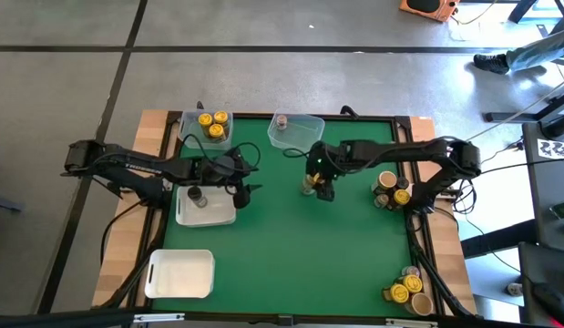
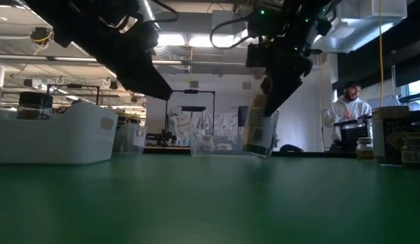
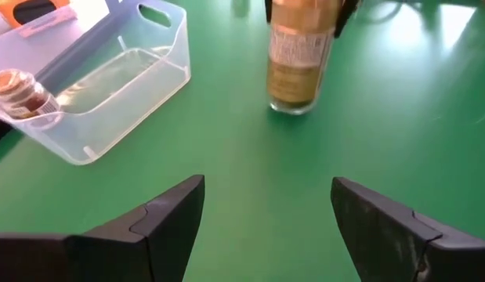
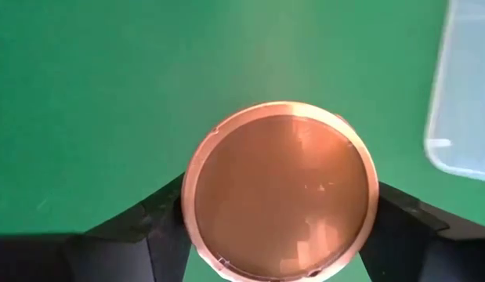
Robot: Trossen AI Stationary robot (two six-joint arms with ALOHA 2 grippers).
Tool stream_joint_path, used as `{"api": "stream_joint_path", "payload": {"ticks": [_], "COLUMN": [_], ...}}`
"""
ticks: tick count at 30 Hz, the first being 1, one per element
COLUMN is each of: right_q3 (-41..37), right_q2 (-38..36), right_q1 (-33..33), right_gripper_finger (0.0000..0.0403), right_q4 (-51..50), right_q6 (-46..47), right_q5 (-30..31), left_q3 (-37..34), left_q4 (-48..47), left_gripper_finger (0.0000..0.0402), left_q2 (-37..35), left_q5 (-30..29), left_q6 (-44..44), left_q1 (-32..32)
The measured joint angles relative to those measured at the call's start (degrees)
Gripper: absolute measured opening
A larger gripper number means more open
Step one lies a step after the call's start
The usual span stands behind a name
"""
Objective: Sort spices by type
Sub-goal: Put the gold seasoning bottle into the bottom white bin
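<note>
Right wrist view has the right gripper (image 4: 280, 235) clamped on a copper-lidded spice jar (image 4: 280, 190) mid-mat, tilted in low view — could tip on release; left gripper (image 3: 266, 227) open, empty.

Overhead view evenly lit, sharp; arms cast only soft shadows on the green surface (image 1: 282, 210). Table-level view backlit: ceiling lights (image 2: 196, 41) and a window glare, arms in near silhouette, foreground surface blurred. Left wrist view bright, with glare on the clear tub (image 3: 117, 78). Right wrist view: copper lid (image 4: 280, 190) soft, sheen across it.
</note>
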Motion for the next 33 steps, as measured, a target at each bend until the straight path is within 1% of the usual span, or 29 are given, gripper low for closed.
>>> {"api": "stream_joint_path", "payload": {"ticks": [8, 22, 24, 27, 28, 30, 33], "right_q3": [0.00, 0.02, 0.73, 3.20, 3.95, 4.43, 2.35], "right_q2": [0.98, 1.01, 1.01, -0.23, -1.08, -3.28, -7.69], "right_q1": [1.98, 1.89, 1.88, 1.87, 1.87, 1.90, 1.87], "right_gripper_finger": [0.0285, 0.0337, 0.0341, 0.0341, 0.0341, 0.0340, 0.0340], "right_q4": [1.07, 1.97, -0.56, -8.81, -11.77, -16.63, -17.21], "right_q6": [0.00, -0.42, -0.40, -0.14, 0.21, 2.17, 5.06], "right_q5": [0.02, 0.21, 0.19, 0.21, 0.77, 4.97, 12.25], "left_q3": [0.00, 0.00, 0.00, 0.00, 0.00, -0.01, 0.88], "left_q4": [2.04, 2.09, 3.12, 6.94, 8.71, 12.90, 16.80], "left_gripper_finger": [0.0276, 0.0276, 0.0276, 0.0276, 0.0276, 0.0276, 0.0276], "left_q2": [0.00, 0.00, 0.00, 0.00, 0.00, 0.11, 1.58], "left_q5": [0.00, 0.00, 0.00, 0.00, 0.00, -0.01, 0.21], "left_q6": [0.72, 0.96, 0.91, 0.89, 0.89, 0.90, 2.36], "left_q1": [-0.94, -0.90, -0.90, -0.90, -0.90, -0.90, -0.90]}}
